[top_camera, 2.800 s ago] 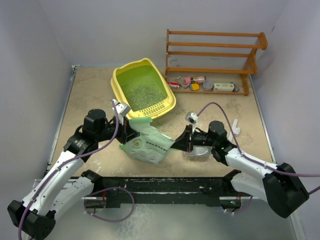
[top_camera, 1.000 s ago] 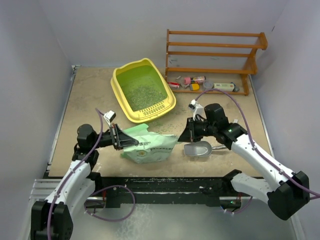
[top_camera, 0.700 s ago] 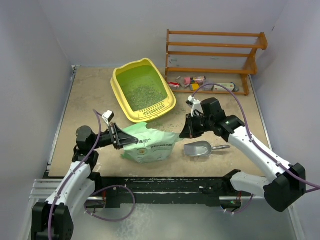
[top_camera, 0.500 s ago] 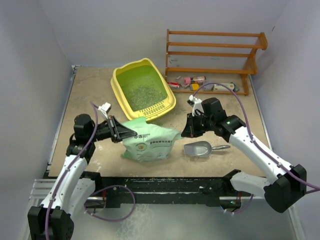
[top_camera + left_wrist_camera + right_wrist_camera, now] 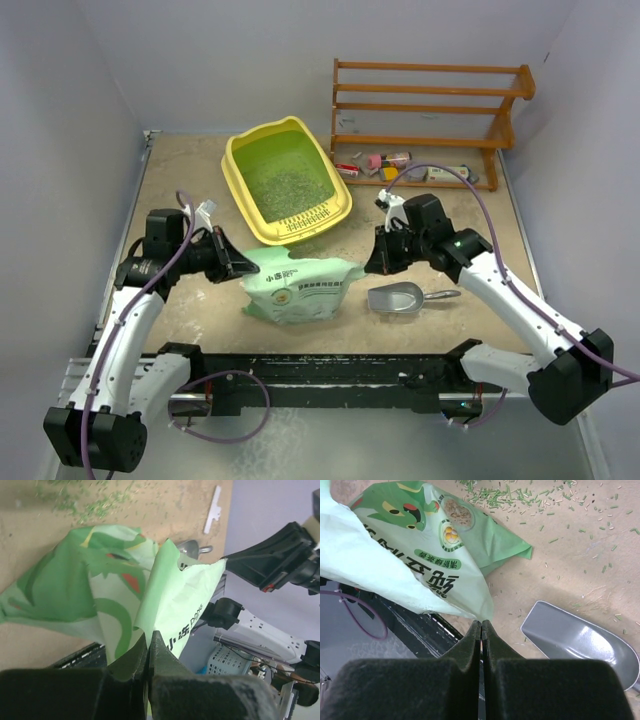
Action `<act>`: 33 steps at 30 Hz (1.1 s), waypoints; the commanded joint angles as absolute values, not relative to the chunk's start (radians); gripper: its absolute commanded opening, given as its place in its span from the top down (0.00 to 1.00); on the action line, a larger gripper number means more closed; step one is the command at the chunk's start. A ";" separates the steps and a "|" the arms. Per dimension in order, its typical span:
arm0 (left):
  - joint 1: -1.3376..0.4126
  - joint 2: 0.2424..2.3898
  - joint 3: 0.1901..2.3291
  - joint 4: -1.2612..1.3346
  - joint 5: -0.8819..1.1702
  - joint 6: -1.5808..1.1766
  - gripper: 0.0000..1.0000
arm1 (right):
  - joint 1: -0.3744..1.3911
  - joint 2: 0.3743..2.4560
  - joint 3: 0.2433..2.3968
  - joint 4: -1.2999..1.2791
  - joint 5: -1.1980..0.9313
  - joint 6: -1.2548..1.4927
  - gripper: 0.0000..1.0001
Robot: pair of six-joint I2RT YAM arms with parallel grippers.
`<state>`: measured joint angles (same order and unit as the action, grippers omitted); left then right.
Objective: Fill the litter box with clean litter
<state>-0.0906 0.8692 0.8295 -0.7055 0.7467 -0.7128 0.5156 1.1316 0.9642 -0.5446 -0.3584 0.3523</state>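
Note:
The yellow litter box (image 5: 238, 158) lies at the back centre, its green floor partly covered with grey-green clean litter (image 5: 287, 187). The pale-green litter bag (image 5: 300, 285) hangs slack between my grippers, in front of the box. My left gripper (image 5: 240, 270) is shut on the bag's left edge; in the left wrist view the jaws (image 5: 148, 636) pinch the bag's film (image 5: 95, 590). My right gripper (image 5: 372, 265) is shut on the bag's right corner; in the right wrist view (image 5: 481, 622) the bag (image 5: 415, 545) runs up and left from the tips.
A grey metal scoop (image 5: 398, 297) lies just right of the bag, also in the right wrist view (image 5: 580, 642). Spilled granules (image 5: 520, 497) dot the table near the box's grille. A brown wooden rack (image 5: 430, 120) with small items stands at the back right.
The bag has been pulled out sideways between my grippers and now hangs lower and flatter. My left arm has drawn back to the left; my right gripper has risen slightly.

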 commanded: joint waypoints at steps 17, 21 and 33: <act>-0.075 0.885 0.848 -0.887 0.649 -0.647 1.00 | 0.666 1.014 1.082 -0.527 -0.519 -0.112 0.18; -0.075 0.893 0.864 -0.873 0.651 -0.661 1.00 | 0.842 1.048 1.082 -0.500 -0.348 -0.221 0.20; -0.077 0.902 0.886 -0.875 0.661 -0.653 1.00 | 0.931 1.189 1.118 -0.494 -0.179 -0.385 0.19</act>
